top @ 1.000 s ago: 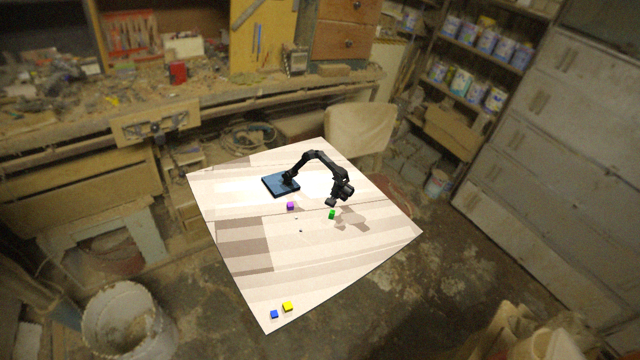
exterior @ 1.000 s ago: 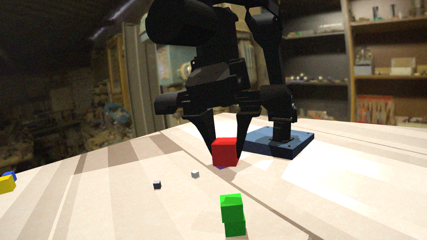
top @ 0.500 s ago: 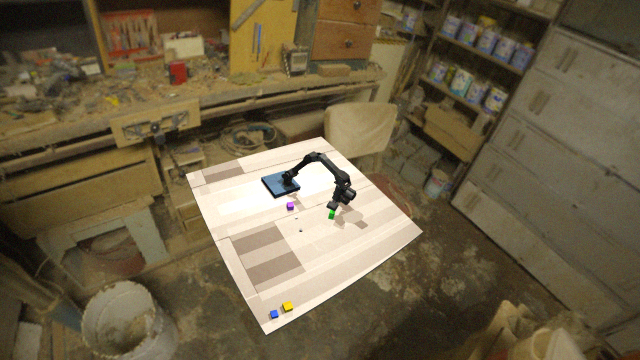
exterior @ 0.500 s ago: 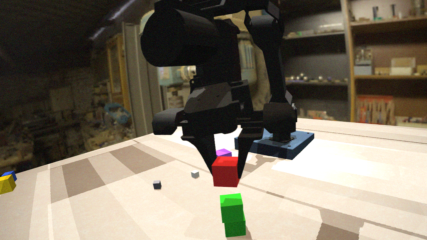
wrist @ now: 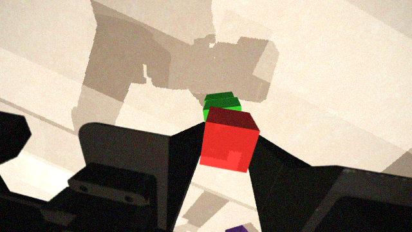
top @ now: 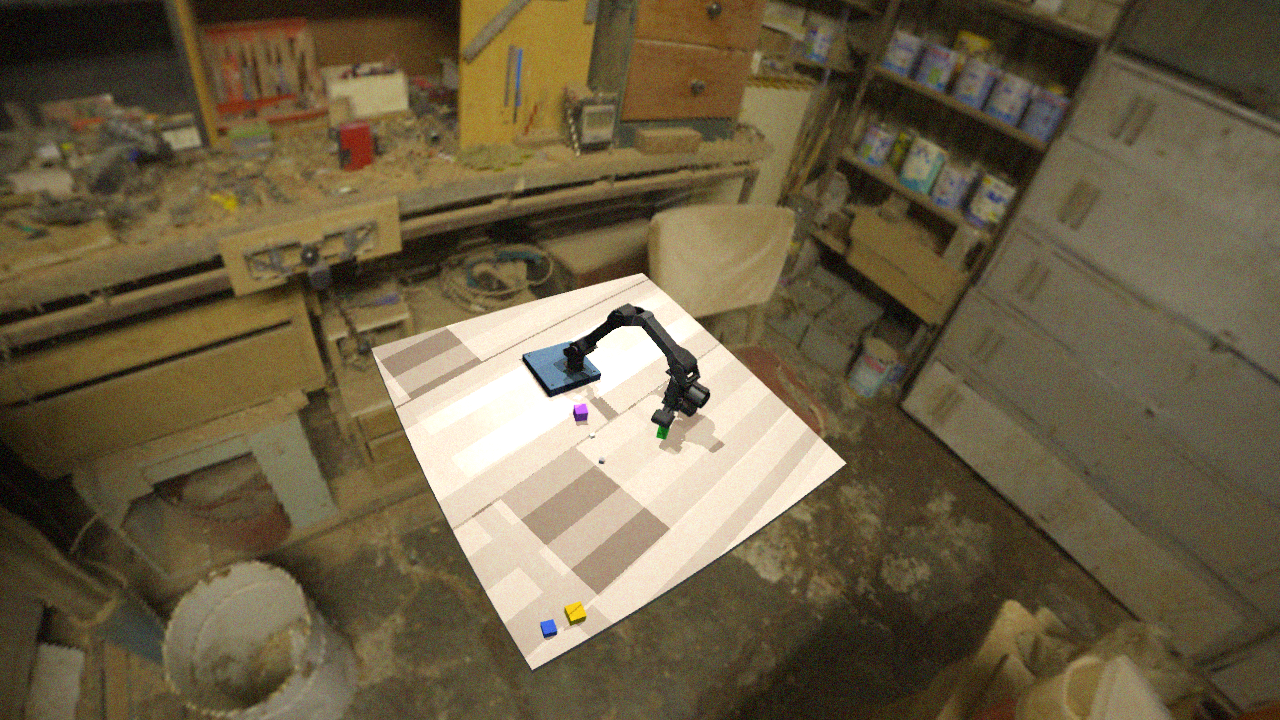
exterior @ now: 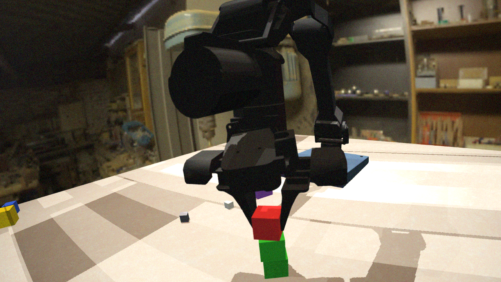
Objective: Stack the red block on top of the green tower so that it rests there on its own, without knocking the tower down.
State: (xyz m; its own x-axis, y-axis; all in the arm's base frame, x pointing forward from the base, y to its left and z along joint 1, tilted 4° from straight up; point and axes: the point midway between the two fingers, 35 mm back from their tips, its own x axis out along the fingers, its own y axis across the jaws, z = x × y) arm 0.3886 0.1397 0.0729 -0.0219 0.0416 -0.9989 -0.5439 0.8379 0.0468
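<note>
My gripper [top: 662,419] [exterior: 267,224] [wrist: 226,131] is shut on the red block [exterior: 265,228] [wrist: 229,145], with one finger on each side of it. The green tower [top: 662,433] [exterior: 273,250] [wrist: 223,103] is two green blocks high and stands upright, its upper block set slightly off the lower one. In the exterior view the red block is right above the tower and a little to the left, with a strip of green top face showing at its right. Whether the red block touches the tower cannot be told. The red block cannot be made out in the top view.
A purple block [top: 580,411] [exterior: 264,194] [wrist: 237,229] lies toward the blue base plate [top: 547,374] [exterior: 356,164]. Two tiny cubes, one light [top: 591,435] [exterior: 228,204] and one dark [top: 601,460] [exterior: 184,217], lie nearby. Yellow [top: 575,613] [exterior: 7,216] and blue [top: 548,628] [exterior: 12,204] blocks are at a far corner.
</note>
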